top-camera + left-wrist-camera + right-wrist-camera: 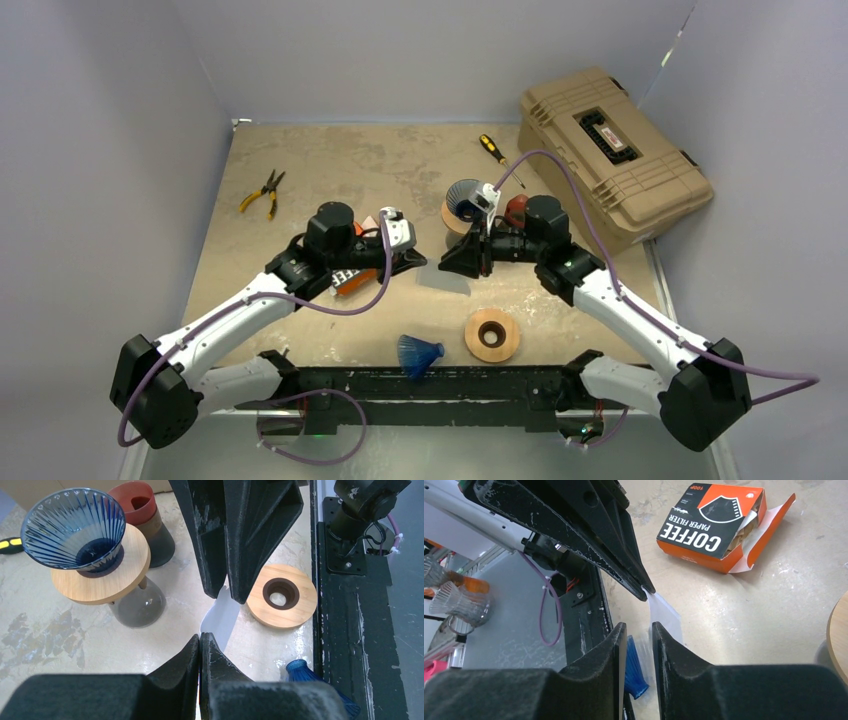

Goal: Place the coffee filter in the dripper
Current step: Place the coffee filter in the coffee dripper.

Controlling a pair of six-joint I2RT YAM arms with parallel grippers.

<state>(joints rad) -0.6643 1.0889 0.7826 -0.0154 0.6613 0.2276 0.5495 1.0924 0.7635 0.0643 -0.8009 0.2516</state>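
Left pincer (200, 639) is clamped on the paper coffee filter (665, 612) above mid-worktop (330, 170). Right pincer (639, 626) stands slightly apart beside it. A loose handover could crumple or drop the sheet short of the blue dripper (75, 525).

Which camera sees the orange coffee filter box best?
The right wrist camera: the coffee filter box lies open with its label readable. The top camera shows only an orange sliver beneath the left arm; the left wrist camera misses it.

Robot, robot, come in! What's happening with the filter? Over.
Left gripper shut on paper filter. Right gripper slightly open, close by. Filter not yet in blue dripper on stand. Nothing seen blocking.
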